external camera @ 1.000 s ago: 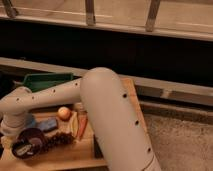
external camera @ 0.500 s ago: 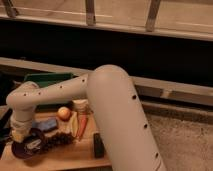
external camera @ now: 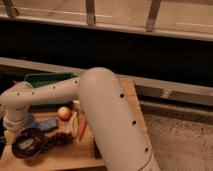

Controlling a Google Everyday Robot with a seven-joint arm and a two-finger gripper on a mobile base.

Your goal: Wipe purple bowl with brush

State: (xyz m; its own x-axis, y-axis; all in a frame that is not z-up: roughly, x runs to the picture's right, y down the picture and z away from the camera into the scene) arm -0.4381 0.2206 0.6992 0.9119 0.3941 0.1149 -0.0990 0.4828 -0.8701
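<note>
The purple bowl sits at the front left of the wooden table, dark with a pale patch inside. My white arm reaches from the lower right across the table to the left. My gripper hangs at the arm's end, just above and left of the bowl's rim. I cannot make out the brush; it may be hidden under the gripper.
A blue object, an orange fruit, a carrot and dark grapes lie right of the bowl. A green bin stands behind. A dark wall and a railing run along the back.
The end of the arm has barely moved, staying beside the bowl. The bowl has stayed in about the same place.
</note>
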